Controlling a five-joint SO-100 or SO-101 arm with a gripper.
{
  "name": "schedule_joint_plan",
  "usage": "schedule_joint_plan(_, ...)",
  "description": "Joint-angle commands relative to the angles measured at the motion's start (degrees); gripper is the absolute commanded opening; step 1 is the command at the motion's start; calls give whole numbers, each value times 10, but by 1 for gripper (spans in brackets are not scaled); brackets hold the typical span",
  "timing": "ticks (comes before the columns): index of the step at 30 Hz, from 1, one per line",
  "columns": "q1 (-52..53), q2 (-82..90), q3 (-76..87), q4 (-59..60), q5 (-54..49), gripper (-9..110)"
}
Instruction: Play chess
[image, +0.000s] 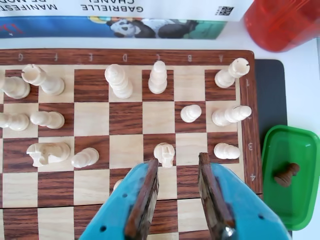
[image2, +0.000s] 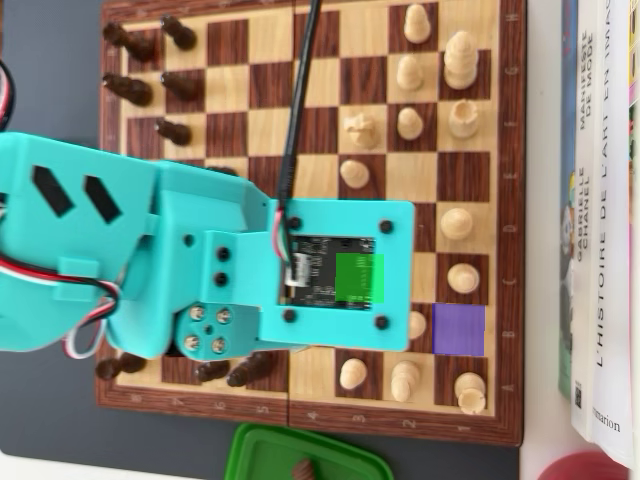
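In the wrist view my gripper (image: 178, 160) hangs nearly closed over the wooden chessboard (image: 125, 117), with only bare squares between its fingers. A white piece (image: 164, 152) stands just beyond the left fingertip (image: 151, 167), and a white pawn (image: 226, 150) lies past the right one. More white pieces (image: 118, 80) fill the rows behind. In the overhead view the turquoise arm (image2: 150, 260) covers the middle of the board (image2: 462, 178) and hides the fingers. Dark pieces (image2: 150, 90) stand at the left, white ones (image2: 460, 60) at the right. A green patch (image2: 359, 279) and a purple square (image2: 459, 329) are marked there.
A green tray (image: 295, 145) right of the board holds a dark pawn (image: 286, 174); the overhead view shows this tray (image2: 270, 450) at the bottom edge. A red cup (image: 282, 22) and books (image: 150, 10) stand beyond the board's far edge. Books (image2: 600, 200) line the right side.
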Motion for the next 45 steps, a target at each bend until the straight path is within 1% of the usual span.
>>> schedule_joint_plan(1, 1, 70, 14, -6, 3, 13)
schedule_joint_plan(5, -2, 148, 70, -51, 3, 13)
schedule_joint_plan(11, -26, 255, 200, -185, 3, 13)
schedule_joint_plan(16, -37, 351, 295, -272, 3, 13)
schedule_joint_plan(26, -69, 548, 497, -518, 2, 13)
schedule_joint_plan(31, -70, 640, 577, -611, 2, 13)
schedule_joint_plan(41, -81, 742, 702, -820, 2, 13)
schedule_joint_plan(45, -83, 762, 709, -879, 2, 13)
